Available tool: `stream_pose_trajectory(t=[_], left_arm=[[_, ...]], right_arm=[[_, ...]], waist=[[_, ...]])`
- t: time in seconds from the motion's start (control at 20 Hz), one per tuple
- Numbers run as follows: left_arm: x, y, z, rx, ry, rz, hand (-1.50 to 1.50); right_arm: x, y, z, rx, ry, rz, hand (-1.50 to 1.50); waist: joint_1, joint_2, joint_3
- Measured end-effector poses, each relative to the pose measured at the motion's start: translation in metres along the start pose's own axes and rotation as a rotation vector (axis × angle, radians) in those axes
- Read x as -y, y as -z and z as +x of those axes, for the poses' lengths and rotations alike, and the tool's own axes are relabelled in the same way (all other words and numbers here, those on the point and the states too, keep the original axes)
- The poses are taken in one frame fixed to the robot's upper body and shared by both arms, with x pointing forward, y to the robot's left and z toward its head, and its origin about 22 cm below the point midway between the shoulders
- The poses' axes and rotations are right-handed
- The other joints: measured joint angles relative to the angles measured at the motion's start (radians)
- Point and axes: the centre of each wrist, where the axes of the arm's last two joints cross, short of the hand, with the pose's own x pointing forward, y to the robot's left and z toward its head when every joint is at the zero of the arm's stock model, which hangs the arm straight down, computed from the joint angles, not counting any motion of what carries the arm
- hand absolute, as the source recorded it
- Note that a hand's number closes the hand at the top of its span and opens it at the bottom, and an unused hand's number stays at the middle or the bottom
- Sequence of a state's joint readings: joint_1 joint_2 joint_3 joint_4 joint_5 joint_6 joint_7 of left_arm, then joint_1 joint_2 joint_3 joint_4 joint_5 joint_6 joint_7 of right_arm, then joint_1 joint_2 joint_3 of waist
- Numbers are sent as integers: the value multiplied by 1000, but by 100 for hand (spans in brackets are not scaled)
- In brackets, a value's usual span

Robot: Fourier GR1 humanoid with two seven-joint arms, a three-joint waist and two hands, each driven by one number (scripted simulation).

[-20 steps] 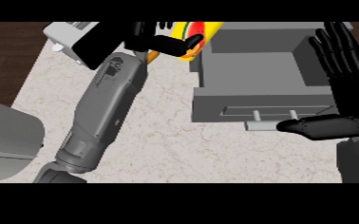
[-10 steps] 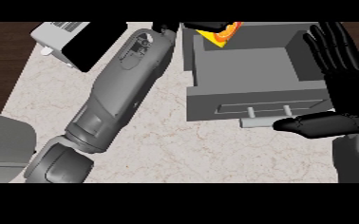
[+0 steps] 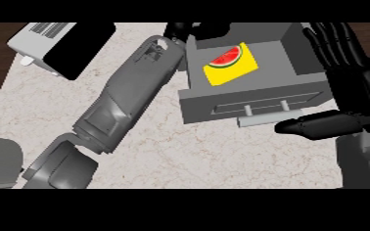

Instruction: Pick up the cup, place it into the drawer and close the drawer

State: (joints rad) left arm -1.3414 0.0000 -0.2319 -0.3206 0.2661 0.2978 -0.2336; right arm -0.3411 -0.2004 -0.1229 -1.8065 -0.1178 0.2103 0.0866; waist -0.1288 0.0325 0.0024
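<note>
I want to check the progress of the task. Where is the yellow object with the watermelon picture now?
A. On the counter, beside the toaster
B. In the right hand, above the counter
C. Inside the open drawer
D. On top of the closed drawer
C: the yellow object with the watermelon picture lies within the walls of the open drawer, with no hand around it.

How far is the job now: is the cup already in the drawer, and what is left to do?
Done: the cup, yellow with a watermelon picture, lies inside the open drawer. In hand: the left hand is at the drawer's far rim, clear of the cup; it has let go. Left: closing the drawer. The right hand rests open beside the drawer, thumb near the handle.
</note>
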Motion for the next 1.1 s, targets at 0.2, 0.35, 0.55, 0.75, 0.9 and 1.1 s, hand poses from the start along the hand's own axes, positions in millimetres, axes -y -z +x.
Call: stream_pose_trajectory(t=[0.2,0.35,0.55,0.75,0.9,1.1], left_arm=[[2,-4,-11,-47,37,-38,-150],[3,-7,-16,-56,45,-56,-150],[4,-12,-22,-38,-27,-40,-150],[5,-14,-22,13,-139,-33,-150],[5,-14,-19,72,-216,-20,-150],[4,-13,-16,121,-284,37,-150]], right_arm=[[-1,3,3,14,10,30,-150],[-5,9,3,26,14,51,-150],[-13,14,1,37,66,121,-150],[-28,21,3,58,135,263,150],[-36,21,1,51,177,399,150],[-42,16,0,-34,111,590,150]], waist=[[-35,6,0],[-48,11,0],[-68,16,0],[-74,20,-2],[-69,17,-2],[-53,7,-3]])
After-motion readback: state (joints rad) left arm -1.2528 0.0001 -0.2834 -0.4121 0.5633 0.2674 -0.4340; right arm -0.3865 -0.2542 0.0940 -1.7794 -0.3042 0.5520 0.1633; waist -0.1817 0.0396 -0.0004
